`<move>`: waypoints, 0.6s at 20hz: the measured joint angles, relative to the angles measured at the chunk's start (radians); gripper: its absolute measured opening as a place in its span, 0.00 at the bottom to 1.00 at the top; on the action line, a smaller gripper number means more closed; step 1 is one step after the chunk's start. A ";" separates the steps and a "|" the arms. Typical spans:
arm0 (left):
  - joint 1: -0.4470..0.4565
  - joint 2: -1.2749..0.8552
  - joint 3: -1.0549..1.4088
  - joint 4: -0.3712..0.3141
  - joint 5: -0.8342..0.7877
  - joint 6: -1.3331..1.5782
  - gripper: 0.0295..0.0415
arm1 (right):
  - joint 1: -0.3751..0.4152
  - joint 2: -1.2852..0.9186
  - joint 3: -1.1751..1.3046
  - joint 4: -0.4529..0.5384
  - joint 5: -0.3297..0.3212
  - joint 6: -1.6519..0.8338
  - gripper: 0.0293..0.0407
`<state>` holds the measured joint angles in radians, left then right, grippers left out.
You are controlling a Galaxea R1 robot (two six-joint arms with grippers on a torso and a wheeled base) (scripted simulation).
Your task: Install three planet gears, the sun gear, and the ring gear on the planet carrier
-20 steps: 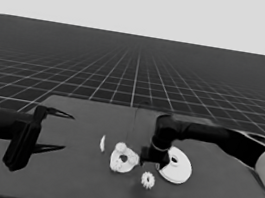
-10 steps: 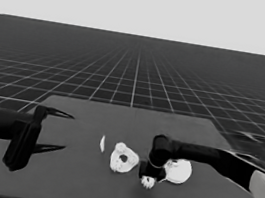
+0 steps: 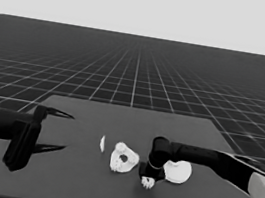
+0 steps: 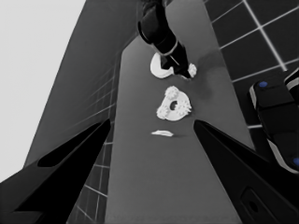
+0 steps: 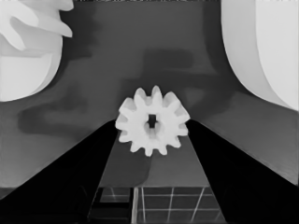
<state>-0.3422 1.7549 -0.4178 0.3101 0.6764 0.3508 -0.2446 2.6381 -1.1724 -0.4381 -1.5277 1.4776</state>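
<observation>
Right wrist view: the small white toothed gear (image 5: 152, 121) sits between the right gripper (image 5: 152, 135)'s two black fingers, which look to touch its flanks. Probably pinched, tho contact isn't certain from this angle.

In head view that gripper (image 3: 148, 181) is down at the table, w/ the gear (image 3: 147, 183) at its tips, just near of the gap between the two discs. The smaller round white part w/ a dark centre hole (image 3: 124, 158) lies just left and appears to carry gears already. The larger round white part (image 3: 178, 171) is just right, partly behind the arm. A thin white piece (image 3: 102, 144) lies farther left.

Left gripper (image 3: 50, 129) waits spread open over the table's left end.

To do this step well: squeeze square across the teeth, lift straight, then line the bore over the carrier's centre, between the three planet gears.
</observation>
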 joint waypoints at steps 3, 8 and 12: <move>0.000 0.000 0.000 0.000 0.000 0.000 0.75 | 0.000 0.000 0.000 0.000 0.000 0.000 0.15; 0.000 0.000 0.000 0.000 0.000 0.000 0.75 | 0.144 -0.023 0.105 0.145 -0.041 0.071 0.15; 0.000 0.000 0.000 0.000 0.000 0.000 0.75 | 0.229 -0.027 0.126 0.226 -0.043 0.089 0.15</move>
<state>-0.3422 1.7549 -0.4178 0.3101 0.6764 0.3508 -0.0160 2.6116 -1.0459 -0.2118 -1.5707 1.5668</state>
